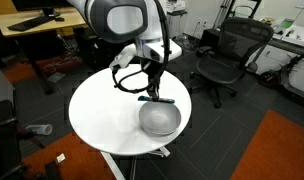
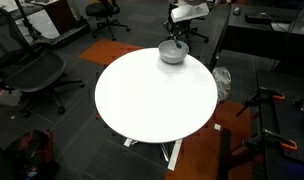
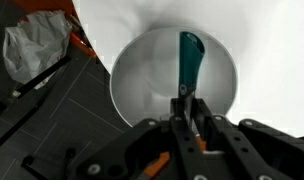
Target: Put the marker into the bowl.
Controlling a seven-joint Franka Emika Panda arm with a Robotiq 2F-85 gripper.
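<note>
In the wrist view the teal-blue marker (image 3: 189, 60) is held level between my gripper's fingers (image 3: 188, 100), which are shut on its middle. It hangs right over the inside of the round grey-white bowl (image 3: 142, 75). In both exterior views the bowl (image 1: 159, 119) (image 2: 172, 53) sits near the edge of the round white table (image 1: 102, 110) (image 2: 152, 95), with my gripper (image 1: 156, 97) (image 2: 177, 38) just above it. The marker itself can be made out in the exterior views.
Black office chairs (image 1: 224, 55) (image 2: 32, 75) stand around the table. A crumpled plastic bag (image 3: 37, 48) lies on the dark floor beside the table edge. Desks (image 1: 37, 25) stand at the back. An orange carpet patch (image 1: 282, 150) lies on the floor.
</note>
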